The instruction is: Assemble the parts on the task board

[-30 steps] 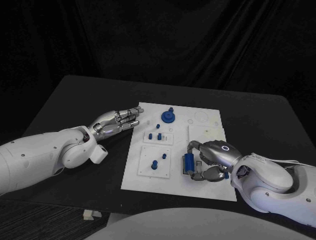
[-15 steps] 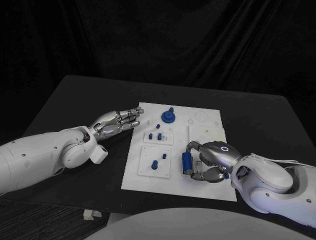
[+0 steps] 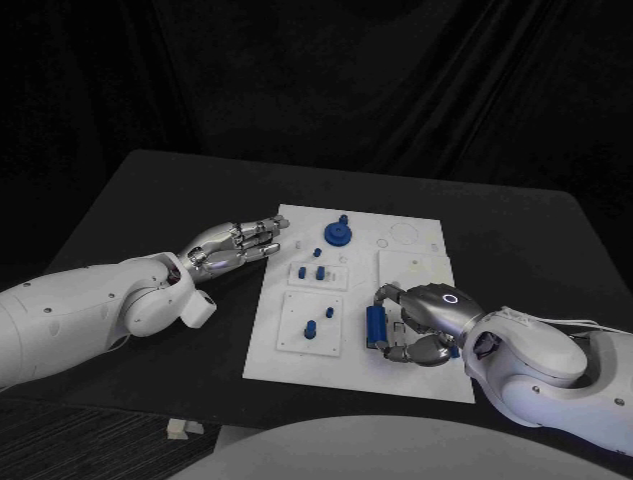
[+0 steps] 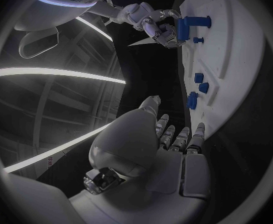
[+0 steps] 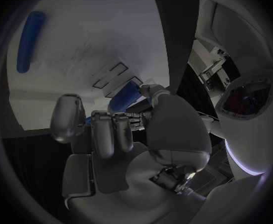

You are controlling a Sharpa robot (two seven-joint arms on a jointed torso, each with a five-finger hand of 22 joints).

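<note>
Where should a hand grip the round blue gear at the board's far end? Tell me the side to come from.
Take the blue gear by its round rim, coming from above: it lies flat on the task board with its rim exposed. The left hand is nearest and holds nothing.

Readable text: one partial marking

In the left wrist view, dark lettering is seen on the robot's white body above a lit strip, upside down and cut off, so no word can be made out. No label or number is legible on the task board (image 3: pixel 403 370).
</note>
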